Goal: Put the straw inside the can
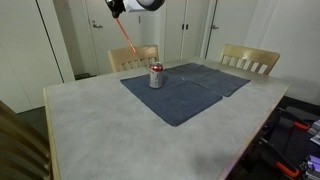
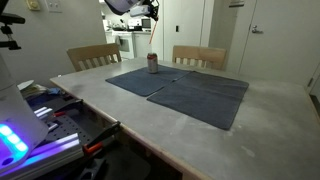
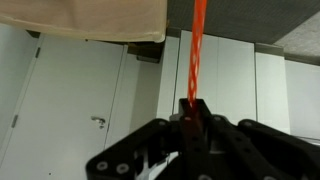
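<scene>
The silver can (image 1: pixel 156 76) with red markings stands upright on a dark blue cloth (image 1: pixel 190 95) on the table; it also shows in an exterior view (image 2: pixel 152 63). My gripper (image 1: pixel 121 11) is high above the table, shut on the red-orange straw (image 1: pixel 129 40), which hangs slanting down toward the can, its lower end still above and to one side of the can. In an exterior view the gripper (image 2: pixel 152 14) seems to hold the straw (image 2: pixel 152 38) nearly vertical over the can. In the wrist view the straw (image 3: pixel 198 50) runs from my shut fingers (image 3: pixel 193 108) up out of frame.
The grey table (image 1: pixel 110 130) has two wooden chairs (image 1: pixel 134 57) (image 1: pixel 249 60) at its far side. White doors and walls stand behind. A cluttered bench with tools (image 2: pixel 50 115) sits beside the table in an exterior view.
</scene>
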You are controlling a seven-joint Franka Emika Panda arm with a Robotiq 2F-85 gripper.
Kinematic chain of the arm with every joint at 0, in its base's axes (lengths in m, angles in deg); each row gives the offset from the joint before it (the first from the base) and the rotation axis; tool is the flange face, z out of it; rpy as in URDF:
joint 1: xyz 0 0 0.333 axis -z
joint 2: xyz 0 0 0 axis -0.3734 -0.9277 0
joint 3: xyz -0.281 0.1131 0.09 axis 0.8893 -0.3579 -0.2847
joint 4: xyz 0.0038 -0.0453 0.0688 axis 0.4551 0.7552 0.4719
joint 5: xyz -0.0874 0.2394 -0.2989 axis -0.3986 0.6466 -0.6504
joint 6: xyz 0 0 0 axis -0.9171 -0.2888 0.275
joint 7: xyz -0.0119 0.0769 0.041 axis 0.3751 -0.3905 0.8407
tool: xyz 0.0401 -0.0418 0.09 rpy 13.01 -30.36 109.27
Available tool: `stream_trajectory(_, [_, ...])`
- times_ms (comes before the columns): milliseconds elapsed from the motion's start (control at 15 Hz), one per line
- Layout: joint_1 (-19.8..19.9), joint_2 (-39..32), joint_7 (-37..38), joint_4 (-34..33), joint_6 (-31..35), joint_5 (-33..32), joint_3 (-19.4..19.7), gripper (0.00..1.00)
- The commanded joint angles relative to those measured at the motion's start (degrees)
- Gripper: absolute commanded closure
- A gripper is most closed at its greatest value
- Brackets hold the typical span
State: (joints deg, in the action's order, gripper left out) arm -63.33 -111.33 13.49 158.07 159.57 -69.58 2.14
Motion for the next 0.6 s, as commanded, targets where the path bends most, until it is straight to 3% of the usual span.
stream_trajectory(0, [-5.6,2.6,2.9,5.3,-1.9,-0.5,5.9,0.98])
stream_trajectory(267, [-11.8,3.1,7.0,9.7,-1.6,-0.5,12.6,0.98])
stream_trajectory(533, [-20.9,2.4,8.3,15.3,-0.2,3.5,22.5,0.98])
